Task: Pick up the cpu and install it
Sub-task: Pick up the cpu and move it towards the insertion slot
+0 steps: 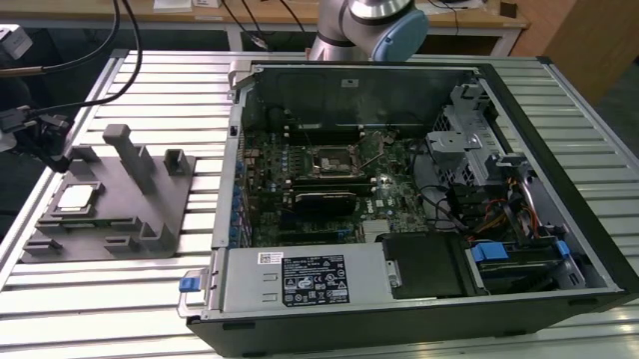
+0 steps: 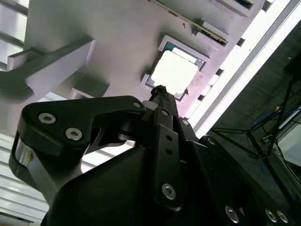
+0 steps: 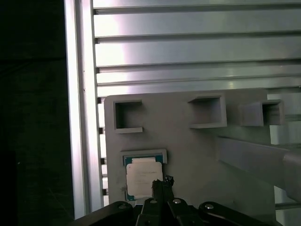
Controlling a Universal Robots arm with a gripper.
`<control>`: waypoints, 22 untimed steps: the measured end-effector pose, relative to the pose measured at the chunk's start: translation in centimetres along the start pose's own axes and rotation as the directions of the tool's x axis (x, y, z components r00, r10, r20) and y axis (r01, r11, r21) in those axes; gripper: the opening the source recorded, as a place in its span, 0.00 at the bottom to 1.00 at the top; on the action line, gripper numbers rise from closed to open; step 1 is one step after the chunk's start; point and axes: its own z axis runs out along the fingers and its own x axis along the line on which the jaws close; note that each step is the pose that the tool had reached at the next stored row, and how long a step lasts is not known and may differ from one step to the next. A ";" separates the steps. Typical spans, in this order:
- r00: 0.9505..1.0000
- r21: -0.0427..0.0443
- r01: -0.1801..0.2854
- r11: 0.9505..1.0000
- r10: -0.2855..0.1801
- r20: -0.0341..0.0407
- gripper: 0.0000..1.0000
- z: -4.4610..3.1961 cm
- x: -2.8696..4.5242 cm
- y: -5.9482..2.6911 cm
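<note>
Silvery and flat, the cpu (image 1: 77, 197) lies face up in a shallow square recess of the grey tray (image 1: 170, 202), at the tray's end toward the exterior view's left, to the left of the tall post and not yet lifted. In both wrist views it sits squarely in that recess (image 3: 143, 178), a thin dark rim showing around the pale top (image 2: 174, 73).

Directly over the tray, the gripper (image 3: 162, 181) points down at the chip. Its jaws are drawn together into a narrow tip, with nothing held between them. Whether the tip (image 2: 160, 89) touches the metal top or hangs just above it, I cannot tell.

Off the tray toward the exterior view's right, the open computer case (image 1: 559, 149) lies on the slatted metal bench (image 1: 100, 314), and the motherboard socket (image 1: 334, 158) is bare.

The work looks to be at the pick-up step, in the approach. A grasp would call for the jaws to spread wider than the chip and settle level on two opposite edges inside the recess walls.
</note>
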 end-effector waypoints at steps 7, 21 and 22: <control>1.000 0.000 0.000 1.000 0.000 0.000 0.11 0.84 0.25 -0.28; 1.000 -0.002 0.014 1.000 -0.014 -0.002 0.11 3.07 0.43 -1.44; 1.000 -0.003 0.021 1.000 -0.021 -0.002 0.11 3.22 0.46 -1.45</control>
